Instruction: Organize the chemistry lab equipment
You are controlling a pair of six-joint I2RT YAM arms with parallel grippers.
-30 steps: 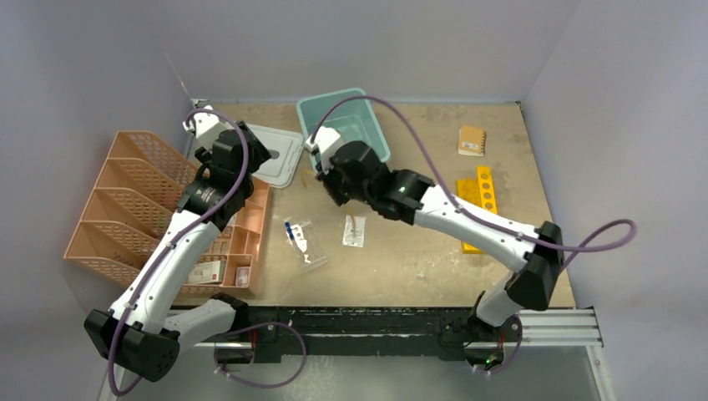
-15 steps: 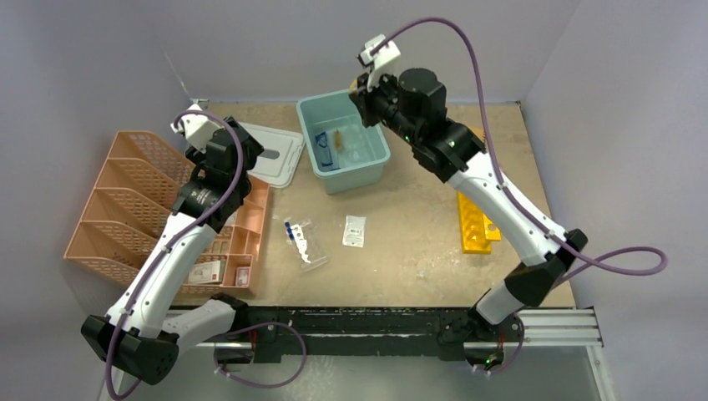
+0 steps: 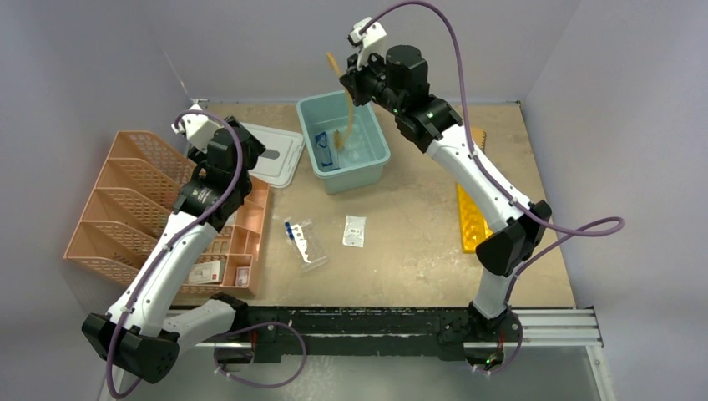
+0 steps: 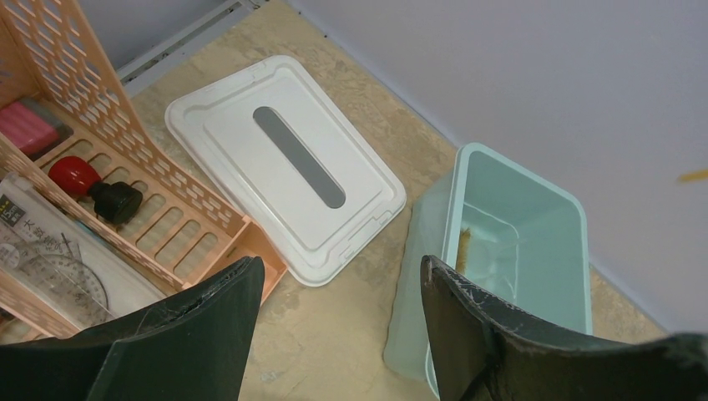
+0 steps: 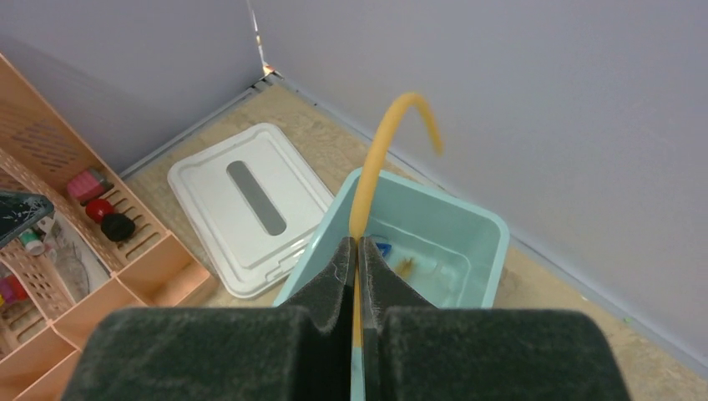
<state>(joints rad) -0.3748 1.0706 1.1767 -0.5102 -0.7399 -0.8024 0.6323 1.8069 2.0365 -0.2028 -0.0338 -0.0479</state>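
Right tool (image 5: 357,251) pinches amber rubber tubing (image 5: 373,163) above the teal bin (image 3: 363,174), its tail hanging down; left tool (image 4: 338,267) gapes wide left of that bin.

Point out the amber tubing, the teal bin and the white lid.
amber rubber tubing (image 5: 371,180), right wrist view, its upright stretch
teal bin (image 3: 355,175), top view, near wall
white lid (image 4: 299,157), left wrist view, gray center strip

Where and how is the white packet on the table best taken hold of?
Probably across its shorter width, coming straight down from above: the white packet lies flat on the table, its long edges free, with bare surface on both sides.
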